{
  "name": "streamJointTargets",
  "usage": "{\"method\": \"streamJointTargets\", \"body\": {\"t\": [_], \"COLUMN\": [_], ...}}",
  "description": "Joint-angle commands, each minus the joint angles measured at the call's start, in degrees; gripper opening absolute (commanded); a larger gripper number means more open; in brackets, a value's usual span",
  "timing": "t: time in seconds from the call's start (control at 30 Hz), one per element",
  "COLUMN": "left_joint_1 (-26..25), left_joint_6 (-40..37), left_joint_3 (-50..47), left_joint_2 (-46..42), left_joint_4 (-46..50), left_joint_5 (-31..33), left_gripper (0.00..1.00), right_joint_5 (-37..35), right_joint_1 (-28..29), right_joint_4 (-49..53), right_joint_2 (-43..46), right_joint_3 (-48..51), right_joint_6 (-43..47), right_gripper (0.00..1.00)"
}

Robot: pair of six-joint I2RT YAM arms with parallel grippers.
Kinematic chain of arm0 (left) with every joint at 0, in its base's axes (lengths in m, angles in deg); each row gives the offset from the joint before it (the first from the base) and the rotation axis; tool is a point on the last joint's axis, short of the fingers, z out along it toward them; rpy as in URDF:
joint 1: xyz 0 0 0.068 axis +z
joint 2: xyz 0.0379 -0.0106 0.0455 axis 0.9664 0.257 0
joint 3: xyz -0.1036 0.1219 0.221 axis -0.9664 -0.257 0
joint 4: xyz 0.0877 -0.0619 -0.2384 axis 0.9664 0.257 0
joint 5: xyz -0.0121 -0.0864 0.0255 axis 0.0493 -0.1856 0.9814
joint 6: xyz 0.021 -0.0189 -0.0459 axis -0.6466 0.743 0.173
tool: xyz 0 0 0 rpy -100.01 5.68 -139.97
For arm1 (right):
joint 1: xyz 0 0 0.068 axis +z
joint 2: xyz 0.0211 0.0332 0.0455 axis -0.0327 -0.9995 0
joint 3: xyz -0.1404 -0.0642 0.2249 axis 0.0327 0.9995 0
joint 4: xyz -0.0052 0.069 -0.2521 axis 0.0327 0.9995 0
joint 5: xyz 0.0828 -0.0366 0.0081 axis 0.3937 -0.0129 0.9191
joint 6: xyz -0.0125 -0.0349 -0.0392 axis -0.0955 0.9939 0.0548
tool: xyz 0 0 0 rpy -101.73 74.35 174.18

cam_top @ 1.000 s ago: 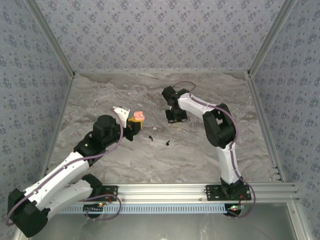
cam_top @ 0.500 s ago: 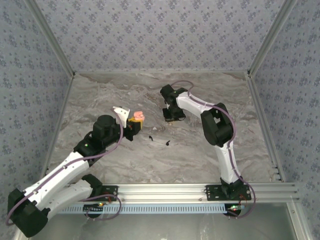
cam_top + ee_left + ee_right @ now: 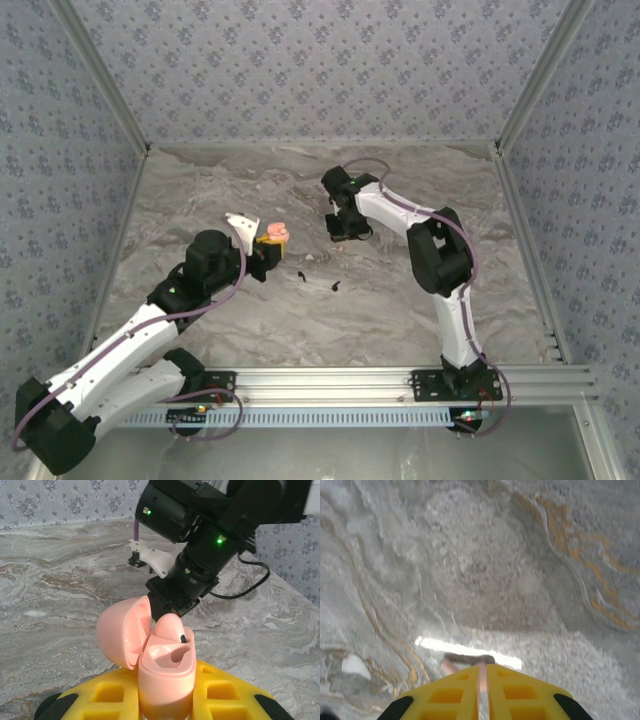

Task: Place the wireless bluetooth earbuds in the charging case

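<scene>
Earbuds (image 3: 300,275), two black, lie on desk (image 3: 400,330) at five o'clock from open case (image 3: 165,670); left fingers (image 3: 110,700) clamp it, right fingers (image 3: 450,695) together.

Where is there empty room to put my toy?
Bare grey marble table: the far strip under the patterned back wall, and the right side beyond the right arm. Crowded in the middle: the open pink charging case in the left gripper, the right gripper, two tiny black earbuds.

A grey marbled tabletop (image 3: 250,320) lies between floral-papered walls (image 3: 320,60), an aluminium rail (image 3: 330,380) along its near edge.
</scene>
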Motion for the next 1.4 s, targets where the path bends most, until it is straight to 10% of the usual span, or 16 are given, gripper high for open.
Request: {"method": "streamJointTargets", "body": {"t": [0.0, 1.37], "left_joint_1": [0.20, 0.09], "left_joint_6": [0.38, 0.46], "left_joint_3": [2.00, 2.16], "left_joint_2": [-1.29, 0.28], "left_joint_4": [-1.45, -2.15], "left_joint_5": [-0.27, -0.47], "left_gripper": [0.20, 0.20], "right_joint_5": [3.03, -0.55], "right_joint_1": [0.46, 0.46], "right_joint_4": [-0.60, -5.91], "right_joint_2": [4.59, 0.71], "right_joint_3": [3.49, 8.64], "right_joint_6": [1.51, -1.28], "right_gripper": [0.12, 0.09]}}
